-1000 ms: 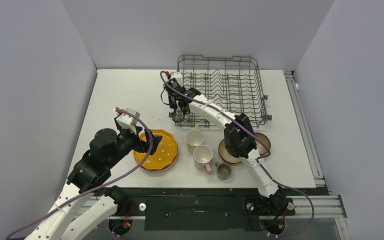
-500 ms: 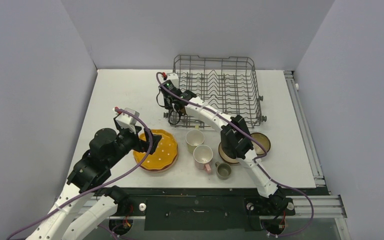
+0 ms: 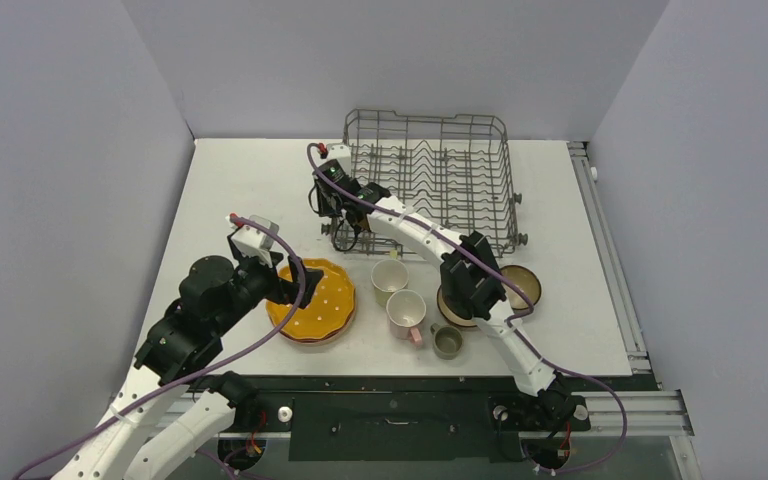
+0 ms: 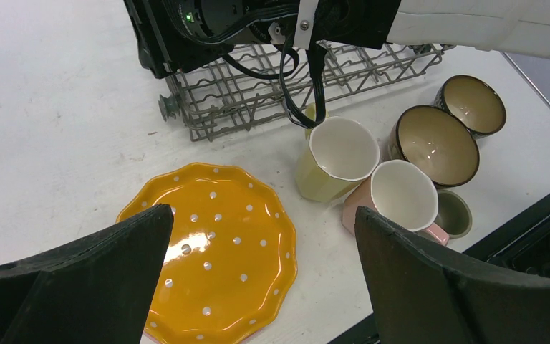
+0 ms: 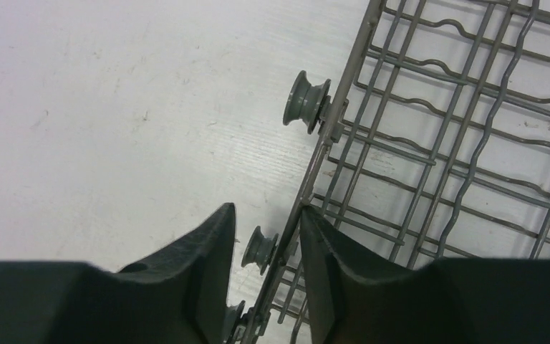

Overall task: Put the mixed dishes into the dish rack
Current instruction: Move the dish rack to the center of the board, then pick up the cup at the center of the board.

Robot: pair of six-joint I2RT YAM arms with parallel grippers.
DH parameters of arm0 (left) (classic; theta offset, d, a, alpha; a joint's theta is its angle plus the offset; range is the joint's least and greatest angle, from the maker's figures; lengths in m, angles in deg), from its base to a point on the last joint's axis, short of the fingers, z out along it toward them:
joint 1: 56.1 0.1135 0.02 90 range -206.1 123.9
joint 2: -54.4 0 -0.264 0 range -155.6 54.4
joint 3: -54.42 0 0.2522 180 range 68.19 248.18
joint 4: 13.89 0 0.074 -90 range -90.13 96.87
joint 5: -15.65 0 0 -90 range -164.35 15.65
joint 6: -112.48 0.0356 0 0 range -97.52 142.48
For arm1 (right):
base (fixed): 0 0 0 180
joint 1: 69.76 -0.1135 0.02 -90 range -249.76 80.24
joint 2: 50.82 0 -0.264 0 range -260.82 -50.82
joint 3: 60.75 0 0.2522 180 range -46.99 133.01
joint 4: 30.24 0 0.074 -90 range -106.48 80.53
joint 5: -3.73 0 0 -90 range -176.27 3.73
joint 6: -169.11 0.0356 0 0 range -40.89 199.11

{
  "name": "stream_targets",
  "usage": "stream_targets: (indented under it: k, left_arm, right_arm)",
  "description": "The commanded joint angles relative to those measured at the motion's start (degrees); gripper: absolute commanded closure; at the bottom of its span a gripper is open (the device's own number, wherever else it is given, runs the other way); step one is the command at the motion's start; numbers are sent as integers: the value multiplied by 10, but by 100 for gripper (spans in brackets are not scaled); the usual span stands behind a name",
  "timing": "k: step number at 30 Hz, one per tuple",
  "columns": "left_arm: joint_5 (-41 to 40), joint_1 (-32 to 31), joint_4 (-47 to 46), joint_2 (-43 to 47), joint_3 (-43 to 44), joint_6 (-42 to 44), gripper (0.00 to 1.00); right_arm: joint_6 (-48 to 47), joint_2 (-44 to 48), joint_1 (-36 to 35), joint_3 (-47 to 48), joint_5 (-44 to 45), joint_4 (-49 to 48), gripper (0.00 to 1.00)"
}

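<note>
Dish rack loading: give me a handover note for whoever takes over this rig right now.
Left gripper: open wide, hovering over the orange dotted plate.
Right gripper: open, with its fingers straddling the left wall of the dish rack.
On the table in front of the rack, all upright: pale yellow mug, pink mug, small olive cup, brown bowl, second brown bowl.
Done: nothing; the rack holds no dishes.
Left: load every dish.
</note>
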Motion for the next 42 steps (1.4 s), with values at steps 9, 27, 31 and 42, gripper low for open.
stream_targets:
  k: [9, 27, 31, 42]
  left_arm:
    - [7, 6, -30, -8, 16, -1, 4]
    - [7, -4, -47, -4, 2, 2, 4]
    - [2, -18, -52, 4, -5, -4, 4]
    - [-75, -113, 4, 1, -4, -74, 4]
  right_arm:
    - [-20, 134, -2, -44, 19, -80, 48]
    - [-25, 437, 3, -347, 70, -51, 40]
    - [-28, 528, 1, -431, 91, -24, 39]
    - [-6, 789, -5, -610, 132, 49, 38]
